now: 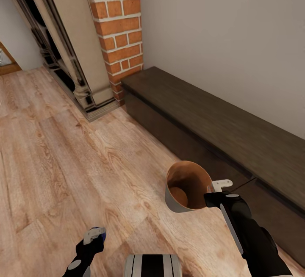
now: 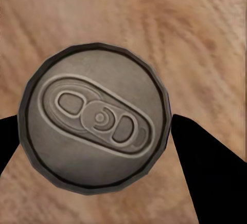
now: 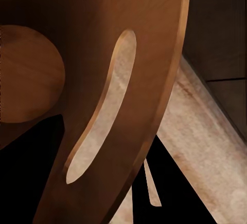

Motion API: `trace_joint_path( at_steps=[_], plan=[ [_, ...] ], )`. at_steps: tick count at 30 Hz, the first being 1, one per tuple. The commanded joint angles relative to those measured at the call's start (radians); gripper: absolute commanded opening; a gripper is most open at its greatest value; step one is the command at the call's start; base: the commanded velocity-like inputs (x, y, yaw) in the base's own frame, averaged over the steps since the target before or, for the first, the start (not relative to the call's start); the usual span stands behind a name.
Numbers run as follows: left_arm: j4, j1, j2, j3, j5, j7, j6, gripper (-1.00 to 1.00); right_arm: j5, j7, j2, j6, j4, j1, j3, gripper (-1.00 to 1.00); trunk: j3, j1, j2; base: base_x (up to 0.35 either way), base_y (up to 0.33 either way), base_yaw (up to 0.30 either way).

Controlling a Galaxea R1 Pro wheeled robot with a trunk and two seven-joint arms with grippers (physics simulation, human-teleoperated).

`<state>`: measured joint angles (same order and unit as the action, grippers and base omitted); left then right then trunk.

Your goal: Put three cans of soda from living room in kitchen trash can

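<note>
The tash can is a pale grey tapered bin with a brown inside, held tilted above the reddish wood floor, close to the dark low cabinet. My right gripper is shut on its rim. In the right wrist view its brown wall with a slot handle runs between the black fingers. A blue can of soda sits in my left gripper, low at the near left. Its silvery-grey top shows between the two black fingers, which are shut on it.
A long dark low cabinet runs along the pale wall on the right. A red brick column and a dark-framed fireplace surround stand at the far left. Wood floor stretches to the left. My base shows at the bottom edge.
</note>
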<state>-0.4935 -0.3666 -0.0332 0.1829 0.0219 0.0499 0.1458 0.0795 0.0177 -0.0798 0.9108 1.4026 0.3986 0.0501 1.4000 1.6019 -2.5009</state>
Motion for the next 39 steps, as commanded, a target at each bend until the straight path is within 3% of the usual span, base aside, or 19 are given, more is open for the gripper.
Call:
trace_joint_path(
  at_steps=[1, 4, 27, 39],
  plan=[
    [0.000, 0.000, 0.000, 0.000, -0.002, 0.000, 0.000, -1.00, -0.009, 0.008, 0.000, -0.001, 0.001, 0.000, 0.001, -1.00, -0.004, -0.001, 0.000, 0.000, 0.000, 0.000],
    [0.001, 0.000, 0.000, 0.000, -0.002, 0.000, -0.001, -1.00, -0.009, 0.008, 0.000, -0.001, 0.001, 0.000, 0.001, -1.00, -0.016, -0.002, 0.001, 0.000, 0.000, 0.000],
    [0.000, 0.000, 0.000, 0.000, -0.003, 0.001, -0.002, -1.00, -0.009, 0.008, 0.000, -0.001, 0.001, 0.000, 0.001, -1.00, -0.088, -0.090, 0.162, 0.000, 0.000, 0.003],
    [0.000, 0.000, 0.000, 0.000, -0.003, 0.000, -0.002, -1.00, -0.009, 0.007, 0.000, -0.001, 0.001, 0.000, 0.001, -1.00, -0.125, -0.136, 0.246, 0.000, 0.000, 0.229]
  ],
)
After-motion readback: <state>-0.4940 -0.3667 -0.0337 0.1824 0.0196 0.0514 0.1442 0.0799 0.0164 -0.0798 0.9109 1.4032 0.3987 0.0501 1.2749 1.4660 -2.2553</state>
